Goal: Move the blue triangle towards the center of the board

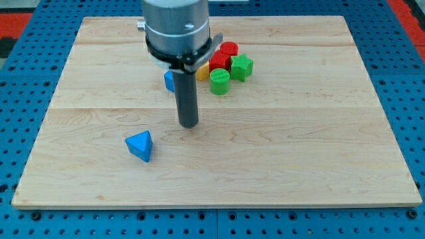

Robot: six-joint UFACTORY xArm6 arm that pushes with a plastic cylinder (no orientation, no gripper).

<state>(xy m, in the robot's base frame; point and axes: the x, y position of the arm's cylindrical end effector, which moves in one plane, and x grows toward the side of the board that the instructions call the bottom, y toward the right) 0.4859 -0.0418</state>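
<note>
The blue triangle [140,145] lies on the wooden board [299,146] at the lower left of the view. My tip [189,124] rests on the board to the upper right of the triangle, apart from it by a clear gap. The rod rises from there to the arm's grey body at the view's top.
A cluster of blocks sits right of the rod near the top: a red cylinder [228,49], a red block [219,61], a green star-like block [242,67], a green cylinder [220,81], a yellow block [202,72]. Another blue block [169,81] is partly hidden behind the rod.
</note>
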